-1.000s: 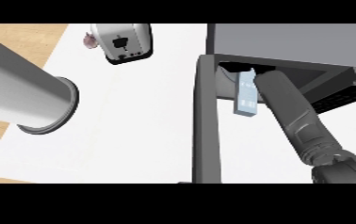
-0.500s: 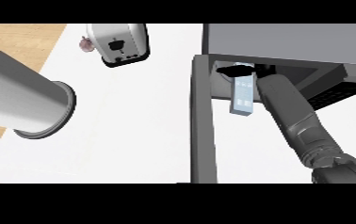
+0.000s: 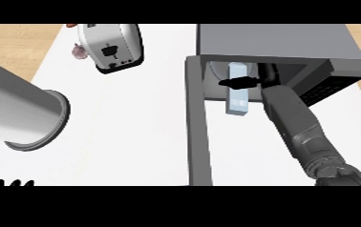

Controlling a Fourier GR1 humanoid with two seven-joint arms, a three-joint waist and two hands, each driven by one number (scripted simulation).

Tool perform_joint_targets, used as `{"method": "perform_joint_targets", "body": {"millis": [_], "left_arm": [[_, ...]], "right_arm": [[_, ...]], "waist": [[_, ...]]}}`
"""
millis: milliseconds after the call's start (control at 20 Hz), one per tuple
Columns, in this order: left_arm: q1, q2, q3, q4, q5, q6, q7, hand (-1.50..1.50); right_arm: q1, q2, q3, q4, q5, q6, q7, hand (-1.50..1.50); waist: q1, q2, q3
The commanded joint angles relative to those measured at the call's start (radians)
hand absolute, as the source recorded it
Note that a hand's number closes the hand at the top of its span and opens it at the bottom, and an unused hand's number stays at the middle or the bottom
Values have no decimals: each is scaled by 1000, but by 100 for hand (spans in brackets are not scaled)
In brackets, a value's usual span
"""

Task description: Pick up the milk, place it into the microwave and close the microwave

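The white bench (image 3: 141, 126) carries the microwave (image 3: 282, 40), whose door (image 3: 199, 126) stands open toward the viewer. The right hand (image 3: 247, 83) reaches into the cavity with its fingers open, the milk (image 3: 238, 95) let go at the opening. The carton may catch the cavity edge and tip, since little room remains beside the forearm. Only the left hand's fingertips (image 3: 17, 183) show, so their state I cannot tell.

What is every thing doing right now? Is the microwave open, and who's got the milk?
microwave: open, its door swung out toward the robot.
milk: lying on its side at the microwave's opening, released.
right hand: fingers open by the milk.
toaster: standing on the counter, untouched.
left hand: only fingertips show at the lower left edge.
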Motion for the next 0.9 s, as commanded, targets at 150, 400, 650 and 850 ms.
{"method": "perform_joint_targets", "body": {"millis": [150,400,650,850], "left_arm": [[-6,-13,-131,-41,-109,61,20,-150],[-42,-13,-189,-70,-131,84,101,-150],[-98,-13,-295,-36,-194,124,155,-150],[-207,1,-319,13,-234,135,240,150]], "right_arm": [[126,54,19,-65,-23,88,-42,-150],[221,71,50,-196,-44,154,-30,-150],[398,83,97,-311,-47,243,-34,-150],[523,109,120,-457,-75,294,-40,-150]], "waist": [[-39,-17,-2],[-51,-21,-2],[-79,-30,-4],[-103,-32,-5]]}}
